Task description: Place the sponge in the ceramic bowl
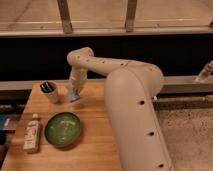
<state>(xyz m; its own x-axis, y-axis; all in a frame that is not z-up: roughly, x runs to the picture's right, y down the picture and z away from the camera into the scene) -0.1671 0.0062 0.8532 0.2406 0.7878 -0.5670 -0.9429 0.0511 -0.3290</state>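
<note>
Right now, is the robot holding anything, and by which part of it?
The gripper, beside the cup, holds the sponge by its upper part; the jaws are shut on it.

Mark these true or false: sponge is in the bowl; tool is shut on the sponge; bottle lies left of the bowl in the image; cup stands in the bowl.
1. The sponge lies in the ceramic bowl. False: it is up at the tool, beyond the bowl, and the bowl holds nothing.
2. The tool is shut on the sponge, just right of the cup in the image. True.
3. The white bottle lies left of the bowl in the image. True.
4. The cup stands in the bowl. False: it stands on the table, behind the bowl and apart from it.
</note>
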